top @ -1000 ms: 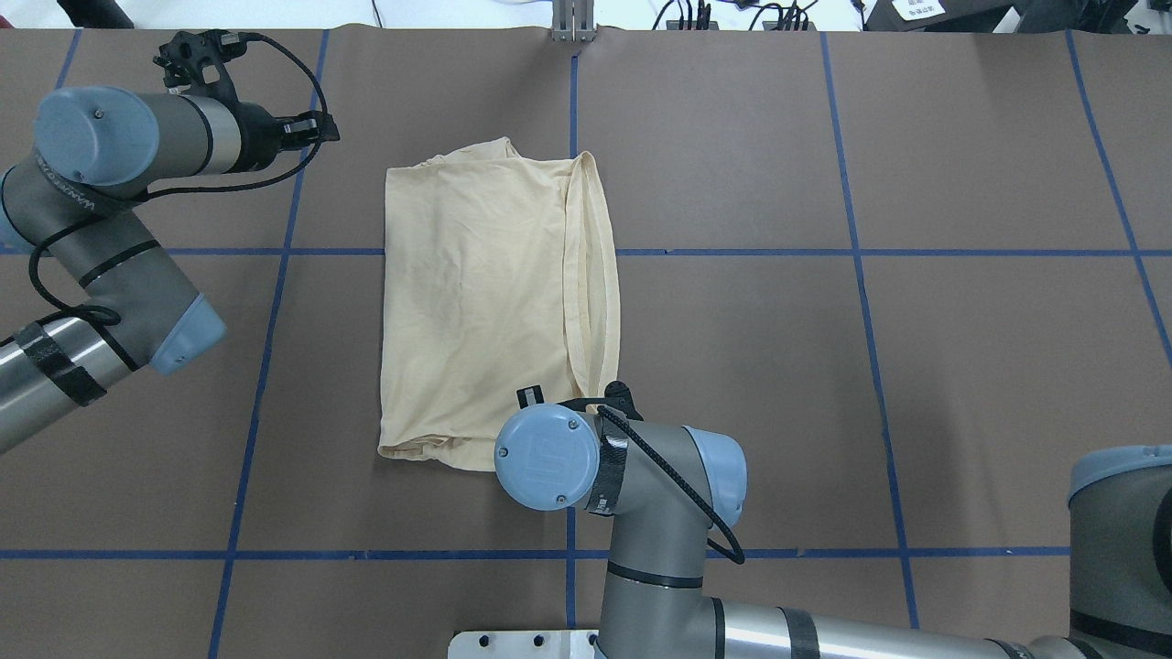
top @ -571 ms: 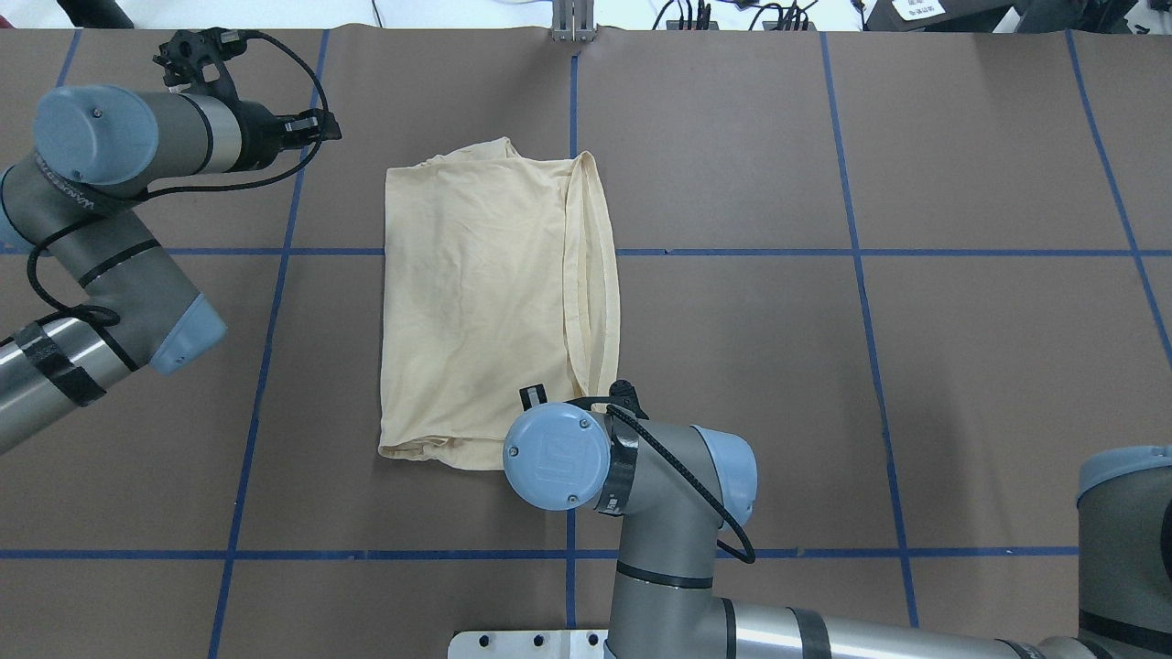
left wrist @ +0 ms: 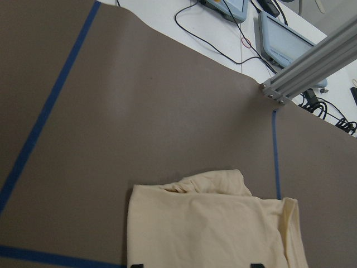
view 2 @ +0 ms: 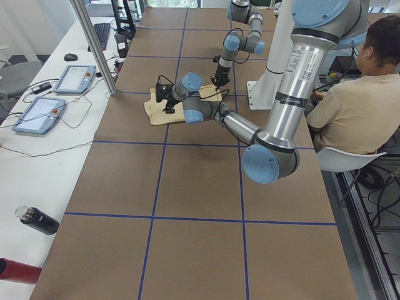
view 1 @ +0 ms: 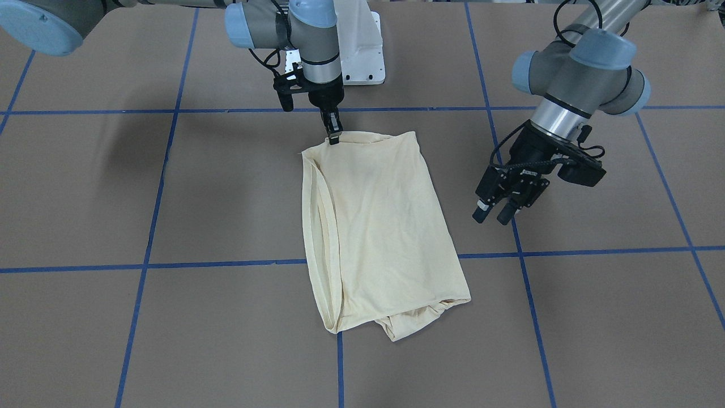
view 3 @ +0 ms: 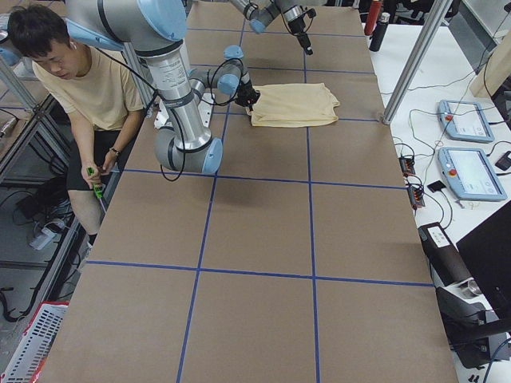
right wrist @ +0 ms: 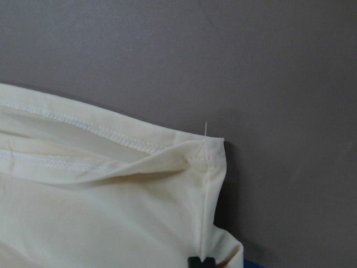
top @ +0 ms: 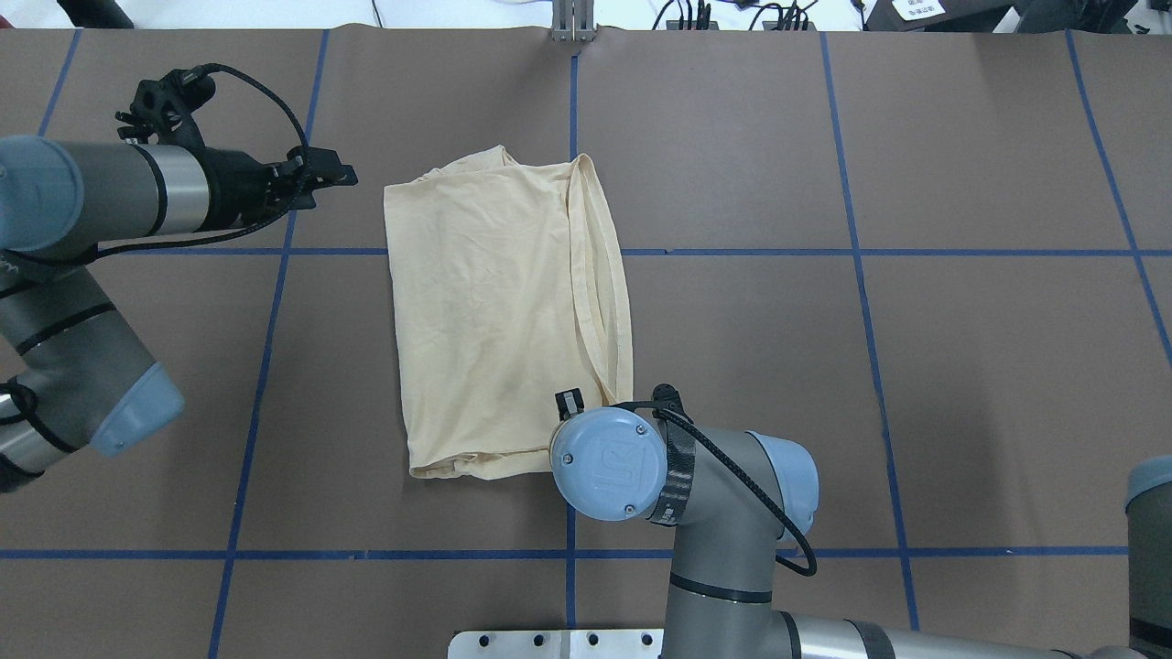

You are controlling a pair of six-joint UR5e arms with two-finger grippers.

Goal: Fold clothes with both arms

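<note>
The cream-yellow shirt point(top: 494, 302) lies folded on the brown table, print hidden; it also shows in the front view point(view 1: 379, 226). My right gripper point(view 1: 333, 137) stands upright at the shirt's near right corner and is shut on that corner. The right wrist view shows its fingertips point(right wrist: 202, 261) closed on the hem fabric point(right wrist: 100, 206). My left gripper point(top: 346, 174) is open and empty. It hovers just left of the shirt's far left corner, apart from it. In the front view the left gripper point(view 1: 491, 214) hangs above the table with its fingers apart.
The white pedestal base point(view 1: 362, 45) stands at the robot's edge. An aluminium post point(top: 573, 23) rises at the far edge. A seated person point(view 2: 356, 106) is beside the robot. Tablets point(view 2: 74, 78) and bottles point(view 2: 37, 220) lie off the far side.
My right arm has moved right with the corner, dragging the shirt's near end rightward. My left arm has swung toward the shirt's far left corner.
</note>
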